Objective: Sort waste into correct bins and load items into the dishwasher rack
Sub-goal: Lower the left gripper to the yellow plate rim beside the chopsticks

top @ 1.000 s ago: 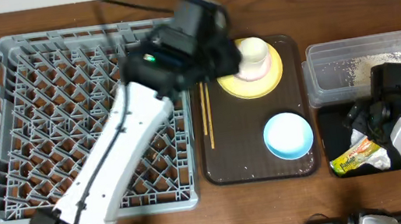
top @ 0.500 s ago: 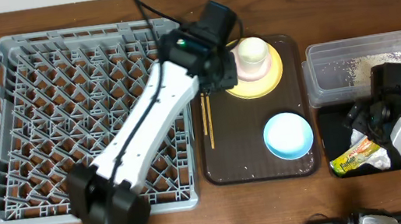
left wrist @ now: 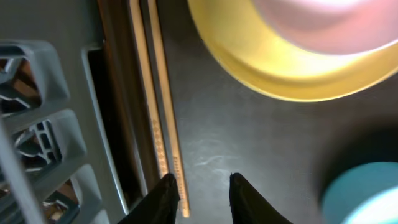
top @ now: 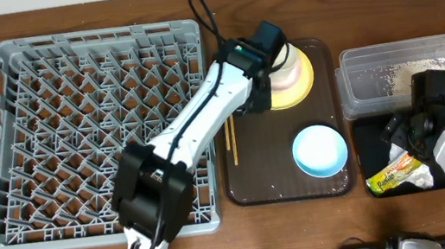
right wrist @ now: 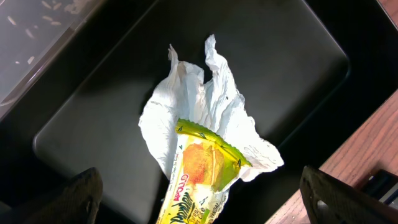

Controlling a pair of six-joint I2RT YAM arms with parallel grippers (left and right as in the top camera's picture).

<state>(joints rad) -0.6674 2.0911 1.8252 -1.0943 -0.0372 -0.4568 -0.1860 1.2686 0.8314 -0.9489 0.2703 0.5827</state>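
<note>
Two chopsticks [left wrist: 155, 106], where?
— On the brown tray [left wrist: 236, 143], mid-table; my left gripper [left wrist: 200, 196] hovers by them, narrowly parted, empty. Near-right corner: my right gripper [right wrist: 214, 193] gapes wide over napkin [right wrist: 205, 118] and wrapper [right wrist: 199, 180] in the black tub [right wrist: 292, 62]

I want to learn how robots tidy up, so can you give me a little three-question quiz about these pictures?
1. True or false: the crumpled white paper napkin lies in the shallow black tub.
2. Where is the round light blue bowl? A: in the grey plastic rack. B: on the dark brown flat tray. C: in the clear plastic tub.
3. What lies on top of the napkin?
Key: 1 true; 2 B; 3 the small green-and-yellow snack wrapper.
</note>
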